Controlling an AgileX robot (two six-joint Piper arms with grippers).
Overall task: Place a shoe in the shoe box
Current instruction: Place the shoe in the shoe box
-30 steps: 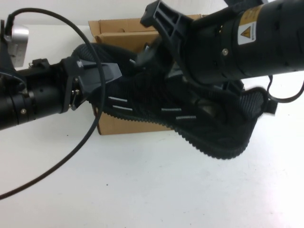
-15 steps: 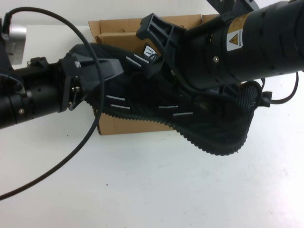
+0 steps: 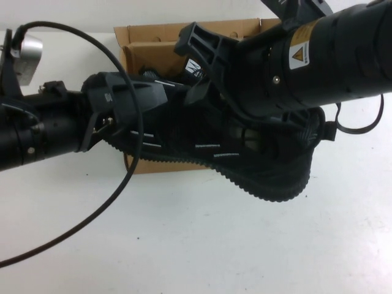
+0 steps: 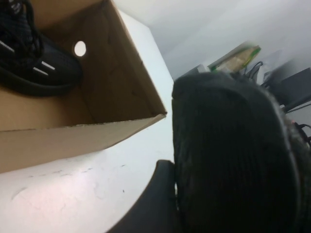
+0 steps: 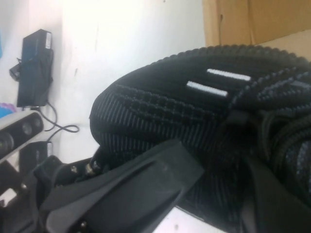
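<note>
Two sneakers: one (image 4: 34, 58) lay inside the shoe box (image 3: 160, 38), one (image 3: 245, 150) was held above it.
Left gripper (image 3: 131, 101): jaws wide at the toe.
Right gripper (image 3: 205, 64): clamped on the held sneaker.

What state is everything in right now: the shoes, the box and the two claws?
Held shoe: tilted, above the box's front edge.
Second shoe: lying inside the box.
Shoe box: open.
Left gripper: open, at the shoe's toe.
Right gripper: shut on the held shoe.

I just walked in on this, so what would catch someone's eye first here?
A black sneaker hangs tilted over the front edge of the open cardboard shoe box. The right gripper is clamped on its collar; the left gripper stands open at its toe. A matching sneaker already lies inside the box.
</note>
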